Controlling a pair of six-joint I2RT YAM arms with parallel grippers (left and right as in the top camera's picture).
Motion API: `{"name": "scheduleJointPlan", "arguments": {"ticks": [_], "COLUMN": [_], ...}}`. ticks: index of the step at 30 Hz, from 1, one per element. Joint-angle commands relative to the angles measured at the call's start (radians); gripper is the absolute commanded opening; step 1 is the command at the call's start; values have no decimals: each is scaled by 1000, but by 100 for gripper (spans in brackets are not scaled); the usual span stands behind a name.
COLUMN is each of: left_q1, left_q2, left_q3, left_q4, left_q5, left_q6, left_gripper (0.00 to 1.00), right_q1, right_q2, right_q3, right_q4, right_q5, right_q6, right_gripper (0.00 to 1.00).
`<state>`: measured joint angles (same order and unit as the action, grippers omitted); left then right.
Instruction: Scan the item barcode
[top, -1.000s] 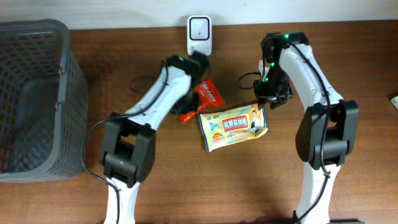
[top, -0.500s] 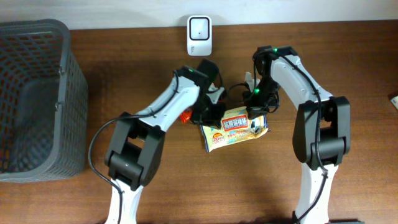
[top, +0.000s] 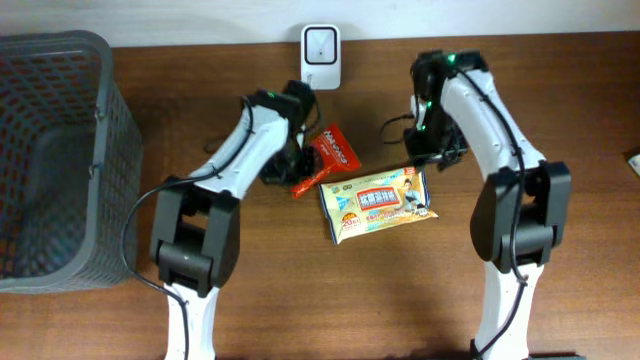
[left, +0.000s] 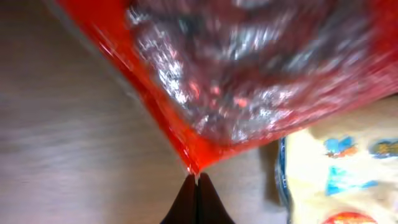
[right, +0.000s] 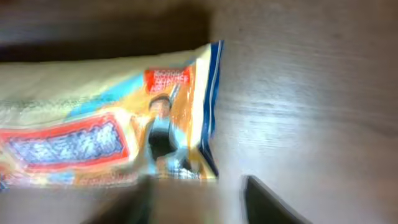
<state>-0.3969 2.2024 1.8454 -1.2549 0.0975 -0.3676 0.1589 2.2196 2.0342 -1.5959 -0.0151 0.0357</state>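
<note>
Left claw is pressed together, empty, just above a corner of the red foil snack packet. Right claw is spread over the end of the yellow printed pack on the table.

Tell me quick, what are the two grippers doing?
Left gripper: jaws shut, holding nothing, above the red packet.
Right gripper: jaws open, holding nothing.

Basket: dark grey plastic mesh, upright, stood at the table's left edge, partly cropped.
Table: brown wood grain.
Small pale object: lay at the right edge, too cropped to identify.
</note>
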Motion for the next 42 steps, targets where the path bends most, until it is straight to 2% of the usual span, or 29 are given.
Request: {"name": "scheduleJointPlan", "arguments": {"ticks": [1, 2, 3, 4, 6, 7, 10, 12, 14, 15, 17, 19, 21, 24, 27, 29, 32, 35, 36, 37, 38, 39, 40, 41, 42], "left_q1": [60, 78, 93, 105, 126, 142, 161, 164, 164, 164, 164, 164, 164, 164, 164, 164, 164, 164, 164, 164, 164, 164, 164, 164, 164], "left_q2": [-5, -5, -5, -5, -4, -4, -4, -4, -4, -4, -4, -4, -4, -4, -4, -4, -4, -4, -4, -4, -4, -4, -4, -4, -4], "left_q3": [119, 119, 119, 119, 119, 119, 119, 119, 119, 119, 119, 119, 119, 119, 119, 119, 119, 119, 119, 119, 119, 119, 119, 119, 119], "left_q4": [-34, -21, -18, -18, -18, -23, -40, -41, -41, -41, -41, -41, -41, -41, -41, -41, -41, -41, -41, -41, -41, -41, -41, -41, -41], "left_q5": [-24, -24, -33, -44, -56, -88, -121, -121, -121, -121, -120, -121, -121, -121, -121, -121, -120, -120, -121, -121, -121, -121, -120, -120, -120], "left_q6": [-13, -13, -13, -13, -13, -13, -13, -13, -13, -13, -13, -13, -13, -13, -13, -13, -13, -13, -13, -13, -13, -13, -13, -13, -13], "left_gripper": [15, 41, 90, 99, 99, 99, 99, 99, 99, 99, 99, 99, 99, 99, 99, 99, 99, 99, 99, 99, 99, 99, 99, 99, 99], "right_q1": [37, 62, 87, 116, 132, 144, 169, 176, 175, 176, 187, 192, 194, 177, 160, 152, 152, 152, 152, 152, 152, 152, 152, 152, 152], "right_q2": [-8, -7, -6, -6, -6, -19, -129, -259, -342, -365, -390, -390, -399, -407, -407, -407, -407, -407, -407, -407, -407, -407, -407, -407, -407], "right_q3": [68, 45, 14, -16, -32, -32, -32, -32, -38, -48, -103, -212, -412, -569, -695, -790, -911, -981, -991, -991, -991, -991, -990, -988, -974], "right_q4": [-103, -99, -86, -63, -38, -5, 40, -8, -43, -50, -48, -12, 139, 363, 470, 602, 747, 906, 948, 975, 986, 1004, 1027, 1036, 1034], "right_q5": [-159, -203, -222, -212, -199, -157, -129, -11, 1, -4, -10, -11, -72, -248, -282, -372, -378, -352, -307, -237, -215, -201, -200, -200, -203], "right_q6": [-84, -80, -78, -27, 85, 276, 315, 348, 368, 375, 394, 475, 589, 625, 689, 728, 896, 927, 927, 927, 927, 925, 893, 864, 823], "right_gripper": [66, 68, 77, 83, 85, 86, 88, 91, 96, 100, 99, 99, 99, 99, 99, 99, 99, 99, 97, 79, 71, 47, 15, 4, 4]}}
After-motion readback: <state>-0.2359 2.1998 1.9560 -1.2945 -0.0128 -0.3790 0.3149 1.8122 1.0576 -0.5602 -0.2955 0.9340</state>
